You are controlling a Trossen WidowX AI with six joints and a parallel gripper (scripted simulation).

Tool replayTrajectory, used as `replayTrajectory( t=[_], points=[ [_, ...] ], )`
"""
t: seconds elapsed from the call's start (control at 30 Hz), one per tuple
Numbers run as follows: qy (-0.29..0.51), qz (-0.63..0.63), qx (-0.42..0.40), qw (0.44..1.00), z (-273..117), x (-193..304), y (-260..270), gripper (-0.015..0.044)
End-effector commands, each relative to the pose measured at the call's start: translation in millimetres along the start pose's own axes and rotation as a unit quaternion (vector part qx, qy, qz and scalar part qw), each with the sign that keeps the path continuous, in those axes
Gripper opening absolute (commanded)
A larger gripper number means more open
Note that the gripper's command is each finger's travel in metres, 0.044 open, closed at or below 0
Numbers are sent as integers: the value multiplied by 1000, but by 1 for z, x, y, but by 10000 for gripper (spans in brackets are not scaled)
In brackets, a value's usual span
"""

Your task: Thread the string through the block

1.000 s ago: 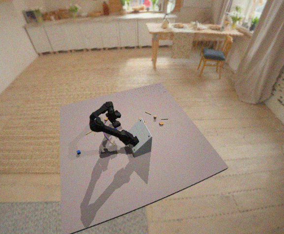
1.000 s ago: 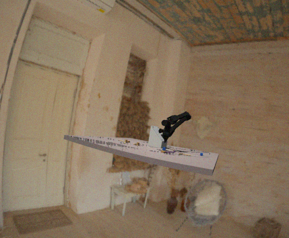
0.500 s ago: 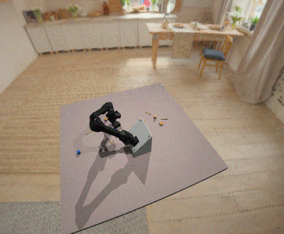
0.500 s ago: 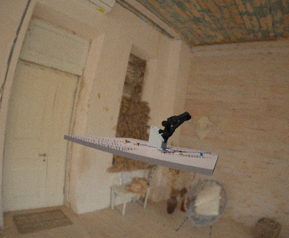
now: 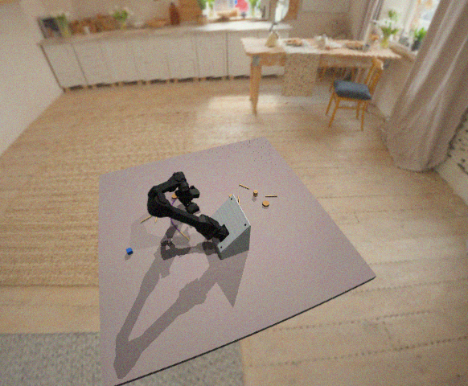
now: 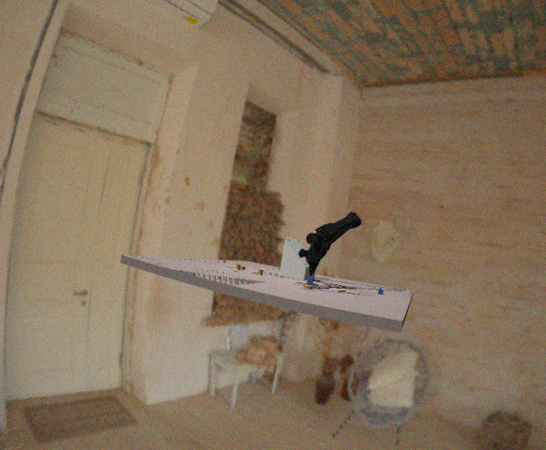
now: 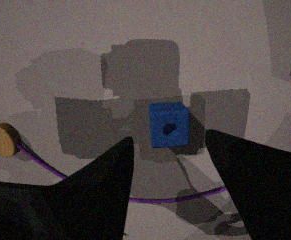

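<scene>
The blue block (image 7: 160, 137) (image 6: 310, 281) stands on the table, its dark hole facing up towards the wrist camera. My gripper (image 7: 169, 140) is partly open and empty; its fingertips are above the block, one on either side in the wrist view. The wooden button (image 7: 4, 140) (image 5: 174, 196) lies at the left in the wrist view. The purple string (image 7: 155, 200) curves from it below the block in that view and passes behind the right finger. The stick on the string's end (image 5: 183, 235) lies on the table in the top view; the right finger hides it in the wrist view. The arm hides the block in the top view.
A grey wedge (image 5: 234, 224) (image 6: 293, 262) stands beside the arm's base. A small blue cube (image 5: 129, 251) (image 6: 380, 291) lies apart. A loose stick (image 5: 145, 218) lies left of the string. Beyond the wedge lie a stick (image 5: 271, 195), another stick (image 5: 244, 186) and a wooden disc (image 5: 265, 203).
</scene>
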State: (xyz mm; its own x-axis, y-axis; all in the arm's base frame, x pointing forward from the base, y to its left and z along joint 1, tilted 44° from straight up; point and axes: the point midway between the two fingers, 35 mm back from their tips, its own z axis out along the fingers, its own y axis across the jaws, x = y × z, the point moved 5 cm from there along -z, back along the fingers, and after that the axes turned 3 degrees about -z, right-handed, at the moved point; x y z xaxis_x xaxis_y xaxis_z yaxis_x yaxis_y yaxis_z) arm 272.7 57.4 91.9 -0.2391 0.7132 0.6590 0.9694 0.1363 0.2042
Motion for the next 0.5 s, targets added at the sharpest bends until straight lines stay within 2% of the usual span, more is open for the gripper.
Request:
replayTrajectory(
  t=[0.0, 0.47],
  points=[
    [3, 5, 3, 1000, 9, -2, -1, 236],
    [4, 6, 2, 1000, 30, 0, -3, 236]
  ],
)
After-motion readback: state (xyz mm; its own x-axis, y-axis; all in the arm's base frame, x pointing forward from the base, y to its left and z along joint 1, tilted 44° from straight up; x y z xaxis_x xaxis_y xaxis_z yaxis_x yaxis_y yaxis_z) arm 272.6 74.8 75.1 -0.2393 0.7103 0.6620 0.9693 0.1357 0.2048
